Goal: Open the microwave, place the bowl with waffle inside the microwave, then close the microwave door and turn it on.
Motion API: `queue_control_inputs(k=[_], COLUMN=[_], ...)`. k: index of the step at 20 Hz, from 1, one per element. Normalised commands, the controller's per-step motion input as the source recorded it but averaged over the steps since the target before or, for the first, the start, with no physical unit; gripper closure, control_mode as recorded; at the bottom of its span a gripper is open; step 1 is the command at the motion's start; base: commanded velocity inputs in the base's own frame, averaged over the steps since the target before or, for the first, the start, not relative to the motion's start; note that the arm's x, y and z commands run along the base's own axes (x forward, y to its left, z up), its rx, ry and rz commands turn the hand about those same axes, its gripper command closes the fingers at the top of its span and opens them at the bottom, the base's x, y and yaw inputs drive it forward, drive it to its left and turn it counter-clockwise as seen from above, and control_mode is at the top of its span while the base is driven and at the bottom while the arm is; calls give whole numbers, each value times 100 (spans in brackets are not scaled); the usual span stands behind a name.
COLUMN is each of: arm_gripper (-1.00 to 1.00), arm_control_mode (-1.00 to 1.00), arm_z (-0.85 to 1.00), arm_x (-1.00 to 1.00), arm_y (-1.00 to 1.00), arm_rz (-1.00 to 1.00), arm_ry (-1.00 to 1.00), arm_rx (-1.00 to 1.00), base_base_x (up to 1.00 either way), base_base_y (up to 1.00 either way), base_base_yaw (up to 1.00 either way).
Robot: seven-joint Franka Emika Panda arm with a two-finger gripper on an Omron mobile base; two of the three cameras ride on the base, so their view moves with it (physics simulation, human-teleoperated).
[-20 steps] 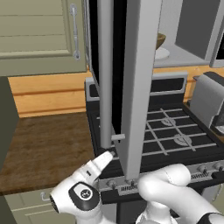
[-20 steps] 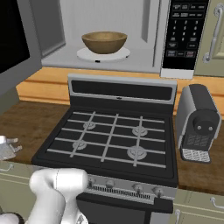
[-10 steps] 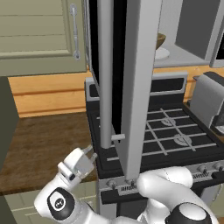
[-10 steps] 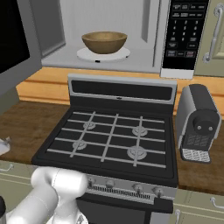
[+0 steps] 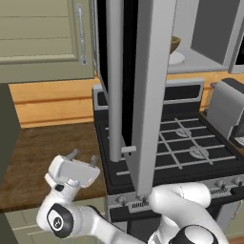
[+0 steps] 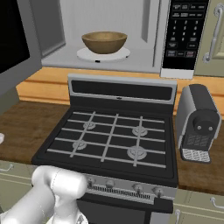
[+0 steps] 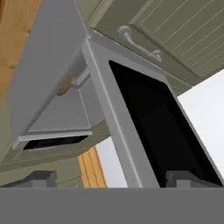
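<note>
In the left base view, the gripper point(image 5: 82, 156) is sitting low over the brown counter point(image 5: 43, 157), left of the stove point(image 5: 167, 143), with its fingers spread apart and holding nothing. A second ago it was close up against the lower end of the microwave door point(image 5: 147, 86); it is now pulling back and up to the left, turning its fingers upward, so the arm is clearly repositioning away from the bar handle point(image 5: 114, 81). The door is standing wide open, edge-on to this camera, swung out over the stove.

Further right, in the right base view, the bowl point(image 6: 104, 42) is already resting on the white turntable point(image 6: 103, 54) inside the microwave point(image 6: 109, 35), whose cavity is lying open; the waffle cannot be made out inside the bowl from here. The control panel point(image 6: 187, 30) is sitting at the cavity's right, and a grey coffee machine point(image 6: 197, 122) is standing on the counter beside the stove.

The loading step looks finished, so the retreat probably means the arm is lining up behind the door's outer face to push it shut. The hand view is looking up at that black glass panel point(image 7: 153, 118), which fits.
</note>
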Motion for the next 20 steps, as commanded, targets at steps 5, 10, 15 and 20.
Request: queue_control_inputs(k=[5, 10, 15, 20], arm_gripper=[-100, -100, -100, 100], arm_control_mode=[-100, -100, -100, -100], arm_z=[51, 50, 50, 48], arm_x=[0, 0, 0, 0], arm_y=[21, 14, 0, -1], arm_rz=[-8, -2, 0, 0], arm_ry=[16, 25, 23, 19], arm_rx=[-30, -22, -13, -3], base_base_x=[0, 0, 0, 0], base_base_y=[0, 0, 0, 0], base_base_yaw=[0, 0, 0, 0])
